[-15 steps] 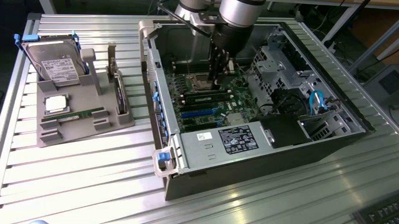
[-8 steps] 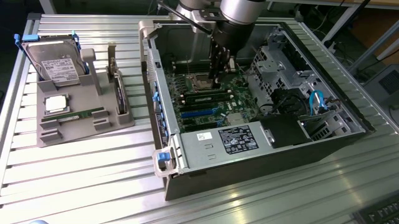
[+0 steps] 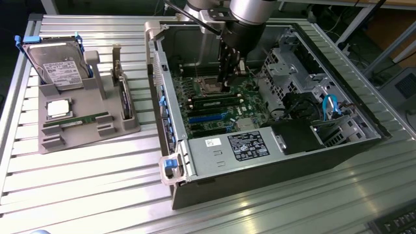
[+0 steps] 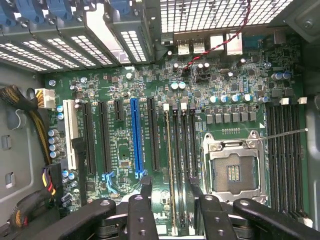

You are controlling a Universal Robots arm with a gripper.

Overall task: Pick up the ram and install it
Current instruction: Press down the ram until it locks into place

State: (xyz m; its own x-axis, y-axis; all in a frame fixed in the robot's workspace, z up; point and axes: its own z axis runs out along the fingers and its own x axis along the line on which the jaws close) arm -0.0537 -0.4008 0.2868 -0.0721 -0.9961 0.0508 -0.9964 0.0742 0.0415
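Hovering inside the open computer case [image 3: 273, 146], the gripper [image 4: 170, 192] stands wide with nothing between its fingers, directly over the motherboard [image 4: 125, 90] memory slots. A ram [image 4: 168, 165] stick sits seated in a slot beneath it, apparently installed already.

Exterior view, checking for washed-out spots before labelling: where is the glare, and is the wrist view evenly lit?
Exterior view: glare on the ribbed table near the grey holder. Wrist view: motherboard evenly lit and sharp; the vent grille blows out white.
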